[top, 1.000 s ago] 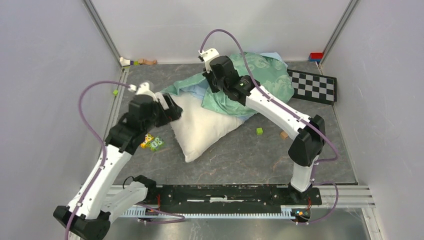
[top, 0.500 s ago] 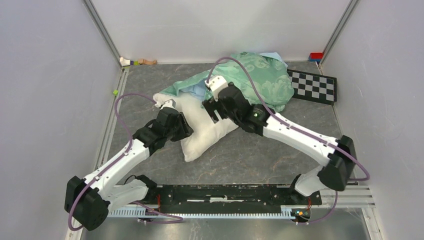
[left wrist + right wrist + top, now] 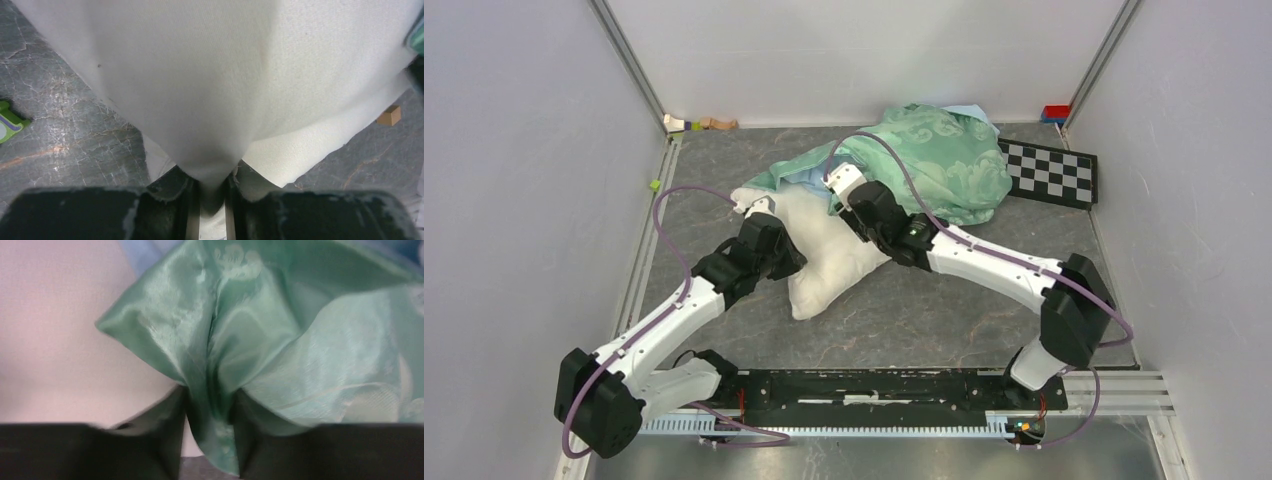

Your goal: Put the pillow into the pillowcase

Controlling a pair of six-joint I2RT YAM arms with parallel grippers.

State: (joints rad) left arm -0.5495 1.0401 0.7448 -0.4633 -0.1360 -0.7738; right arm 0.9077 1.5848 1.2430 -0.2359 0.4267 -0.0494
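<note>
The off-white pillow (image 3: 829, 255) lies at the middle of the table, its far end under the crumpled pillowcase (image 3: 934, 160), mint green side up. My left gripper (image 3: 792, 262) sits at the pillow's left side and is shut on a pinched fold of the pillow (image 3: 210, 100), seen between its fingers in the left wrist view. My right gripper (image 3: 849, 195) is at the pillowcase's near edge, closing on a bunch of the green pillowcase fabric (image 3: 235, 340). The pillow (image 3: 60, 330) shows pale beside that fabric in the right wrist view.
A checkerboard (image 3: 1049, 172) lies at the back right with a red and blue block (image 3: 1055, 113) behind it. Small toys (image 3: 699, 124) rest at the back left corner, a green cube (image 3: 655, 185) by the left rail. A tan cube (image 3: 389, 115) and a green tile (image 3: 9, 122) lie near the pillow.
Both arms came down to the pillow. The left gripper closed on the pillow's left side; the right let go, shifted to the pillowcase's near edge and is closing on it.
</note>
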